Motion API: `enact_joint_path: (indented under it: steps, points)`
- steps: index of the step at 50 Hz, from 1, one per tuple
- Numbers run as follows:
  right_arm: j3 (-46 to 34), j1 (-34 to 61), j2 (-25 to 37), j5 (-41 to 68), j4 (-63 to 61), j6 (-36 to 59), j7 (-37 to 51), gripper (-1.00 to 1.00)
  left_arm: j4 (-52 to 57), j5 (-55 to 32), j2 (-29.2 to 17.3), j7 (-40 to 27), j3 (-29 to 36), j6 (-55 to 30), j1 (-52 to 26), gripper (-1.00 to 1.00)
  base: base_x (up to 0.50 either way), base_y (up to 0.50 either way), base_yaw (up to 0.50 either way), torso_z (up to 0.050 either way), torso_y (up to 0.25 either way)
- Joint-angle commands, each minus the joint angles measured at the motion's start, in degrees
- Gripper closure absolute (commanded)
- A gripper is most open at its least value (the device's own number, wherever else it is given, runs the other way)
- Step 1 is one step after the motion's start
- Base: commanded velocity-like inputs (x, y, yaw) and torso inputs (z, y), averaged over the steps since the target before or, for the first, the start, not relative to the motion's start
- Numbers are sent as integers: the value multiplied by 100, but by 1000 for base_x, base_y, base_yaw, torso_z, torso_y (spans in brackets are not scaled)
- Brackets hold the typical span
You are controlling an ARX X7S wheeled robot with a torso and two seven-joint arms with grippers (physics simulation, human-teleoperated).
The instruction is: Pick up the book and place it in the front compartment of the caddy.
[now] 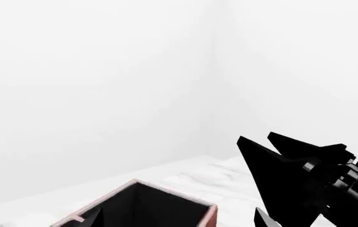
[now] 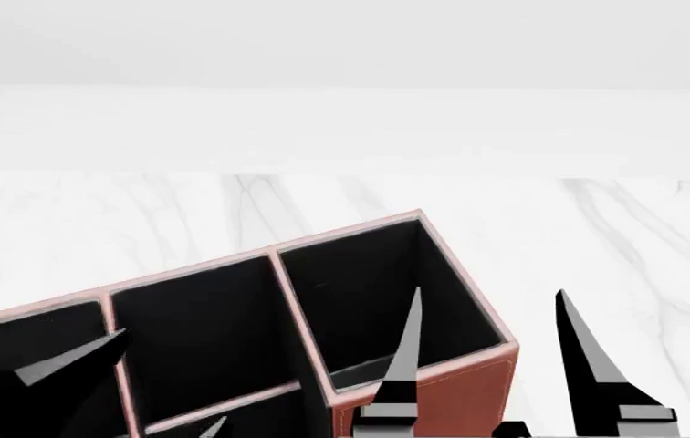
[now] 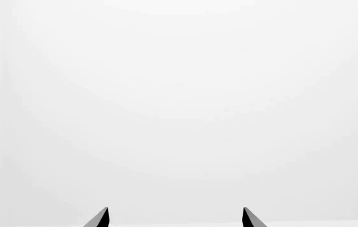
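Note:
The caddy (image 2: 443,401) is brown with pale pink rims and black-lined compartments, and stands on the marble table low in the head view. My left gripper (image 2: 138,392) hangs open over its left compartments. In the left wrist view its tips frame one black compartment of the caddy (image 1: 212,215), where my left gripper (image 1: 177,215) holds nothing. My right gripper (image 2: 489,292) is open above the caddy's right end, one finger over the rightmost compartment and the other outside it. In its own view my right gripper (image 3: 175,211) faces only white wall. The book is out of view.
The white marble table (image 2: 637,237) runs back to a plain white wall. The right gripper's black fingers (image 1: 280,165) show close beside the caddy in the left wrist view.

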Motion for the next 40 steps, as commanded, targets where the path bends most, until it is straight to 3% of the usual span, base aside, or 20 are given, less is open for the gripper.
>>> enact_joint_path:
  steps: [1, 8, 10, 12, 24, 27, 28, 33, 34, 37, 40]
  points:
    - [-22, 8, 43, 26, -6, -15, 37, -100, 98, -457, -306, 211, 243, -443, -161, -100, 0, 0, 0, 0, 0]
    - [-26, 11, 72, 45, -43, -6, 69, -100, 82, -357, -392, 367, 413, -448, -79, -100, 0, 0, 0, 0, 0]
    - [-31, 10, 80, 44, -48, -14, 76, -100, -58, -172, -466, 722, 624, -278, 193, -100, 0, 0, 0, 0, 0]
    - [-38, 7, 84, 44, -51, -14, 86, -100, 162, -564, -557, 478, 566, -654, -52, -100, 0, 0, 0, 0, 0]
    - [-64, 12, 114, 46, -23, -54, 124, -100, 37, -745, -723, 610, 773, -922, -62, -100, 0, 0, 0, 0, 0]
    - [-68, 16, 125, 59, -50, -33, 140, -100, -201, -334, -721, 864, 965, -663, 169, -100, 0, 0, 0, 0, 0]
    - [-71, 15, 129, 61, -58, -29, 145, -100, -61, -645, -759, 663, 895, -943, -6, -100, 0, 0, 0, 0, 0]
    - [-81, 16, 143, 70, -50, -46, 153, -100, -254, -451, -786, 656, 1091, -1114, -53, -100, 0, 0, 0, 0, 0]
    - [-82, 21, 148, 75, -64, -31, 161, -100, -60, -895, -833, 381, 968, -1471, -283, -100, 0, 0, 0, 0, 0]
    - [-63, 20, 162, 92, -68, -34, 174, -100, -5, -1099, -889, 200, 987, -1783, -454, -100, 0, 0, 0, 0, 0]
    - [-54, 27, 173, 110, -98, -8, 197, -100, -157, -756, -914, 398, 1185, -1645, -369, -100, 0, 0, 0, 0, 0]
